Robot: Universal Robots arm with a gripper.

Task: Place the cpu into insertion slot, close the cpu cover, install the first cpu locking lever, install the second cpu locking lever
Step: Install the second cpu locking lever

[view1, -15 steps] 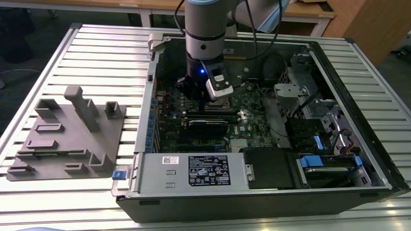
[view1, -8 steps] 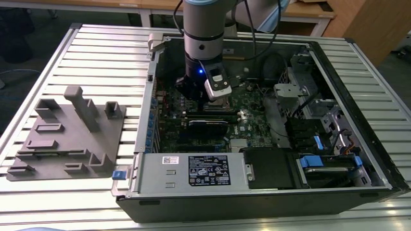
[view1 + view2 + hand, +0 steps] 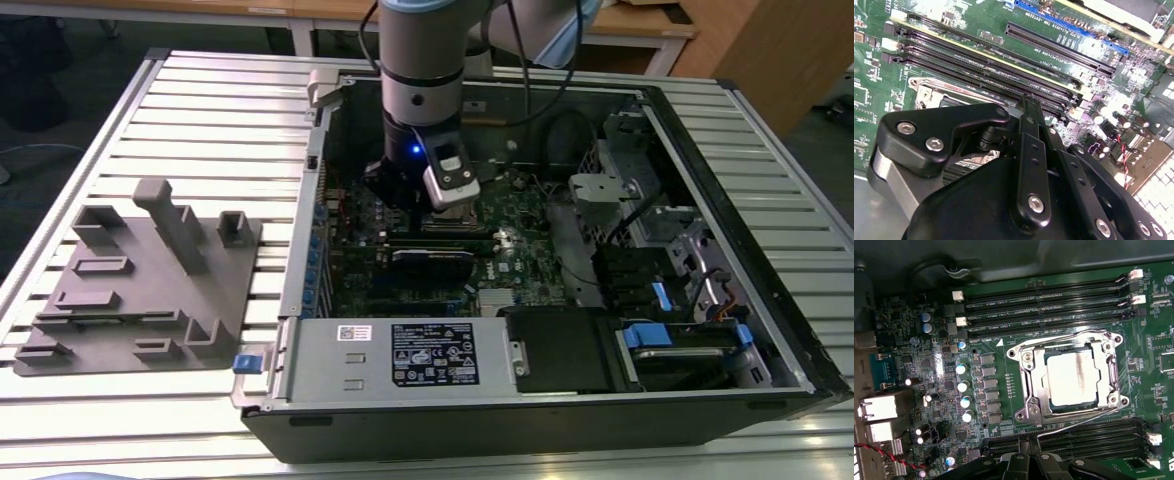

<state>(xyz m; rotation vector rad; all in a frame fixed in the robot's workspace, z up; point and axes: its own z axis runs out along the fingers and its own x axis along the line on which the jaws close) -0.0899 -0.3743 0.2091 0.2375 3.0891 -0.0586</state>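
The black claw (image 3: 1026, 460) is hovering just above the silvery-rimmed square insertion slot (image 3: 1070, 377), where the dull silver-grey square cpu (image 3: 1072, 377) is already sitting under the thin silvery windowed cpu cover (image 3: 1030, 382) (seemingly closed); its fingers are shut, with nothing between them.

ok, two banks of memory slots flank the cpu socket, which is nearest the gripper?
The bank right beside the gripper, on its side of the insertion slot. The other bank lies beyond the slot, against the dark case wall.
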